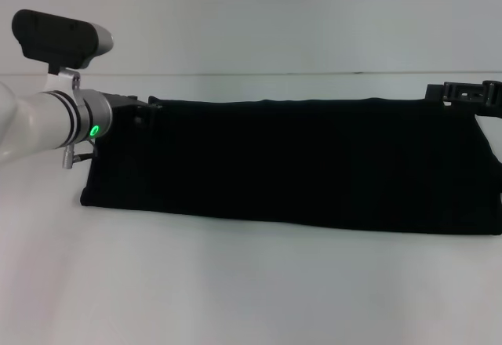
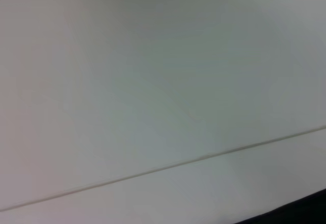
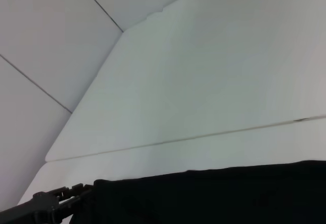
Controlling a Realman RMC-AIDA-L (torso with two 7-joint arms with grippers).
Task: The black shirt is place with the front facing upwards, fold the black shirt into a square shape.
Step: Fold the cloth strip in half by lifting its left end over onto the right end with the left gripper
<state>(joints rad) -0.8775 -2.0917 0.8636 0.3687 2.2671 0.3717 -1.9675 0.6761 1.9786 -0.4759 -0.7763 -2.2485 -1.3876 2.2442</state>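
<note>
Black shirt [image 1: 298,165] lies as a long band across the desk [image 1: 235,298]. Left gripper [image 1: 145,110] at its 10 o'clock corner, right gripper [image 1: 471,94] at 2 o'clock; finger state cannot tell. Advice: lift both far corners evenly.

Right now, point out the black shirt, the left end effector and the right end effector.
black cloth shirt [image 1: 298,165]: head view, middle of the folded band.
left end effector [image 1: 149,108]: head view, tips at the shirt's far left corner.
right end effector [image 1: 463,92]: head view, black fingers at the shirt's far right corner.
</note>
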